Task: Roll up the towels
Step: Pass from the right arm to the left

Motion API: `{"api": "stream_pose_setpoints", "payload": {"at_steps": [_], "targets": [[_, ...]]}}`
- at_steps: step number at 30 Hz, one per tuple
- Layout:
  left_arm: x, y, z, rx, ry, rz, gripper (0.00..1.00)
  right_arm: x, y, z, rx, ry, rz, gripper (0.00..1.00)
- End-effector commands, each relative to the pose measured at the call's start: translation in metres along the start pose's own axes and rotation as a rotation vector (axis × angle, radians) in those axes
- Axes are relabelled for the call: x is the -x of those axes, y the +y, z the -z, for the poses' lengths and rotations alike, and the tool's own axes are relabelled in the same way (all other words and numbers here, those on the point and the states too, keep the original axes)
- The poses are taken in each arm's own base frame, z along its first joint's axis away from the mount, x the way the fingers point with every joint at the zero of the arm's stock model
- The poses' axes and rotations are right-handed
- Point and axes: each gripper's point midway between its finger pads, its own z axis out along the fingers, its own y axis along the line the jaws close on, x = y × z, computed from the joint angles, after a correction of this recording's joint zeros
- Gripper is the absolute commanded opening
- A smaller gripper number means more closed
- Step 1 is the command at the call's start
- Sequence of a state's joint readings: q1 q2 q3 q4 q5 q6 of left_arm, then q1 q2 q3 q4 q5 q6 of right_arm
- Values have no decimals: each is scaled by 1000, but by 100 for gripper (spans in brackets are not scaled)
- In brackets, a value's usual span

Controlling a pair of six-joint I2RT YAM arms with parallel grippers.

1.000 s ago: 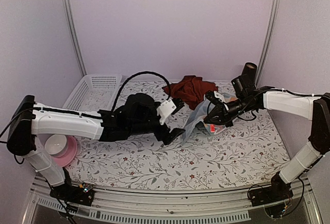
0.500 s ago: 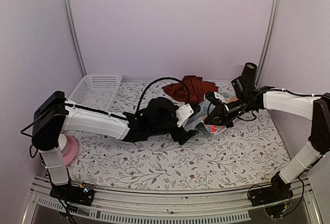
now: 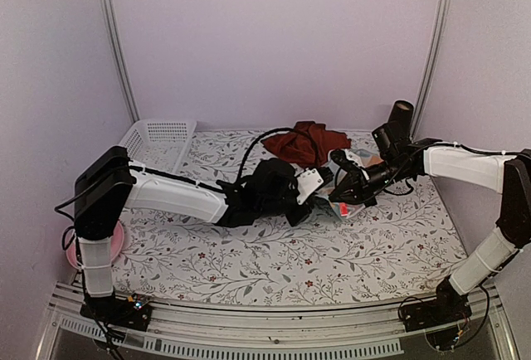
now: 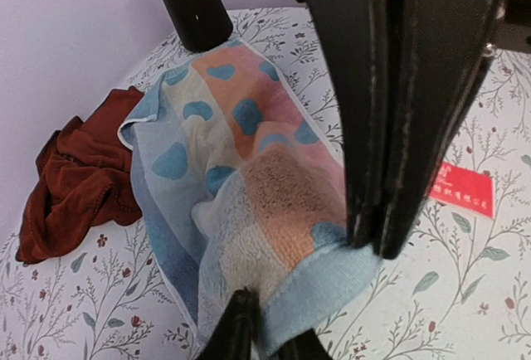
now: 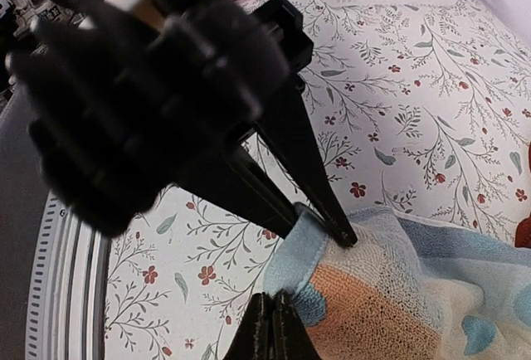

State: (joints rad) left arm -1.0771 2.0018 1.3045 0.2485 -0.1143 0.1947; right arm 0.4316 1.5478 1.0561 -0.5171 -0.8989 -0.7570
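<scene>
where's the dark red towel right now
In the top view the dark red towel lies crumpled at the far middle of the table, just behind the checked towel.

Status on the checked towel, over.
Left gripper shut on checked towel, at its edge. Right gripper shut on same edge. Maroon towel bunched apart, untouched. Nothing blocking.

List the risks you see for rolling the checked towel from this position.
1. The left gripper and right gripper pinch one blue edge of the checked towel very close together, so they could collide.
2. Both seem to hold only the hem, which might slip out.
3. The towel lies bunched, not flat, so a roll may come out lopsided.
</scene>
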Motion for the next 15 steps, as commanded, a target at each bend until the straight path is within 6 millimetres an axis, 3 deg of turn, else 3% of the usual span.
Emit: {"api": "stream_pose_setpoints", "payload": {"at_steps": [1, 2, 5, 6, 10, 15], "targets": [[5, 5, -1, 32, -14, 9, 4, 11, 4, 1, 27, -23, 30, 2], [6, 8, 1, 44, -16, 14, 0, 11, 4, 2, 26, -22, 34, 2], [5, 17, 7, 86, -13, 31, 0, 9, 4, 2, 18, -16, 45, 3], [12, 23, 15, 106, -31, 44, 0, 8, 3, 3, 11, -11, 53, 6], [20, 43, 43, 168, -65, 85, 0, 6, 2, 3, 0, 0, 72, 40], [16, 59, 74, 209, -81, 126, 0, 0, 2, 4, -28, 16, 115, 61]]}}
